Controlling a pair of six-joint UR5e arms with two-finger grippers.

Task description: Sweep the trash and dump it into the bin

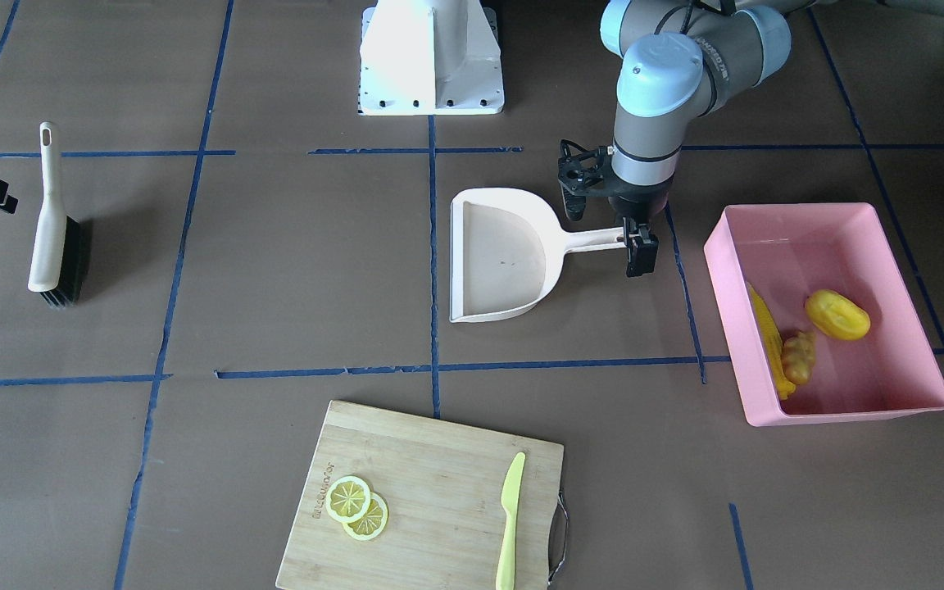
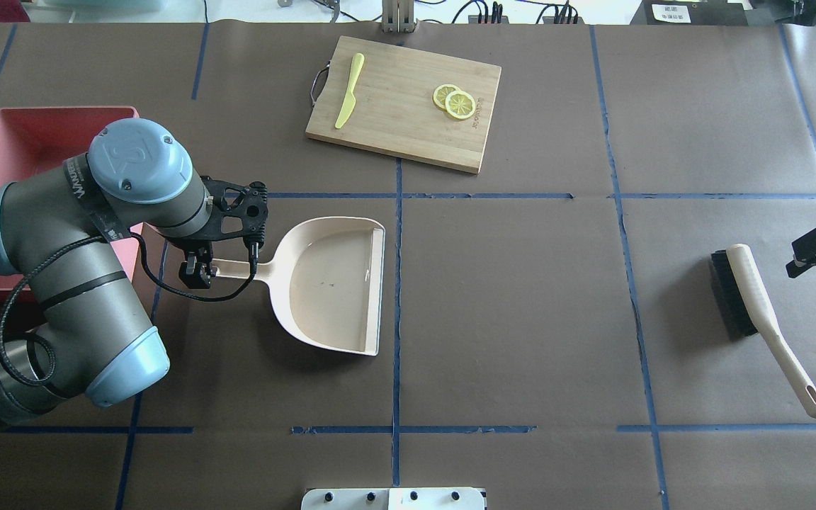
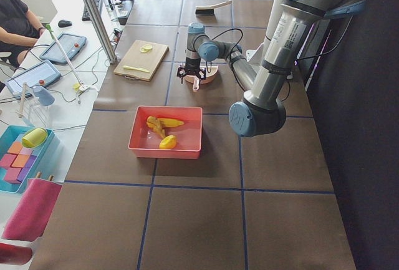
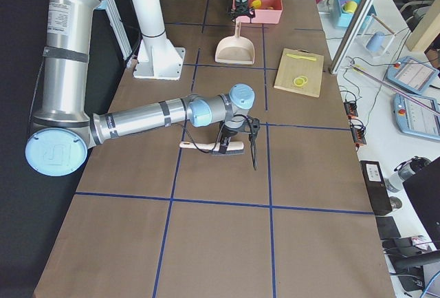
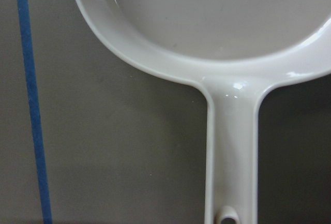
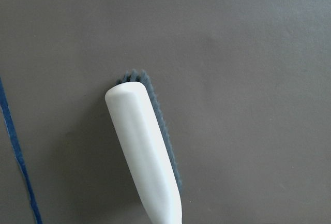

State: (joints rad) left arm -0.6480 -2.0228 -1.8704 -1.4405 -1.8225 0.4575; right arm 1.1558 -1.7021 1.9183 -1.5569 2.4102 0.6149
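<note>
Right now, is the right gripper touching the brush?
Apart. The overhead exterior view shows a strip of bare table between the right gripper and the brush. The front-facing view shows a gap too.

Arm and board lettering
Band on the left arm (image 2: 82,188) reads "UNIVERSAL"; stamp on the far cutting board (image 2: 408,120) is too blurred.

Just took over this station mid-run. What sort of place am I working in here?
Most likely a robotics lab workcell, not a real kitchen: the table is papered and marked with a blue tape grid, teach pendants sit alongside, and the trash is toy food.
</note>
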